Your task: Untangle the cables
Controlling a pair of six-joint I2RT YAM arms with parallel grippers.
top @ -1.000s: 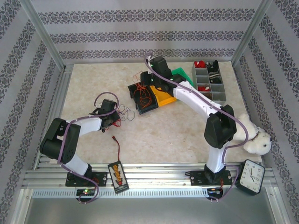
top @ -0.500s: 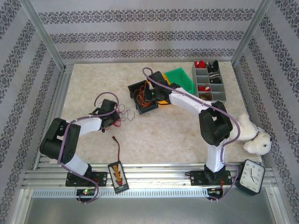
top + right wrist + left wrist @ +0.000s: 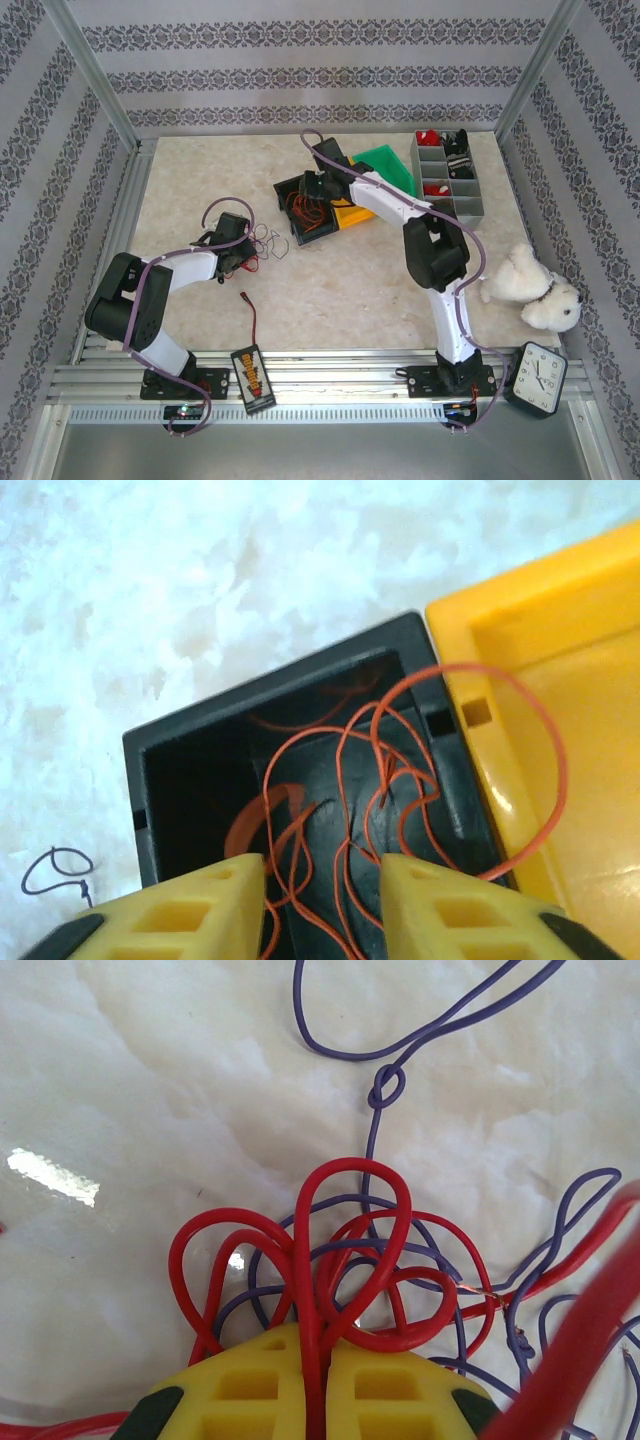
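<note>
Red wires [image 3: 350, 1165] are looped up and pinched in my left end effector [image 3: 320, 1352], jaws closed on them. Thin purple wires [image 3: 372, 1135] are tangled through, all on the bench [image 3: 200, 180], left of centre in the top view. My right end effector [image 3: 322, 878] hangs over the black bin [image 3: 270, 695], upper middle, jaws partly apart and gripping nothing. Orange wires [image 3: 385, 770] sit in it, one loop spilling into the yellow bin [image 3: 560, 610]. Looks like the separating step, mid-task. Next: drop in, close on one orange strand, lift slowly so the rest don't follow.
</note>
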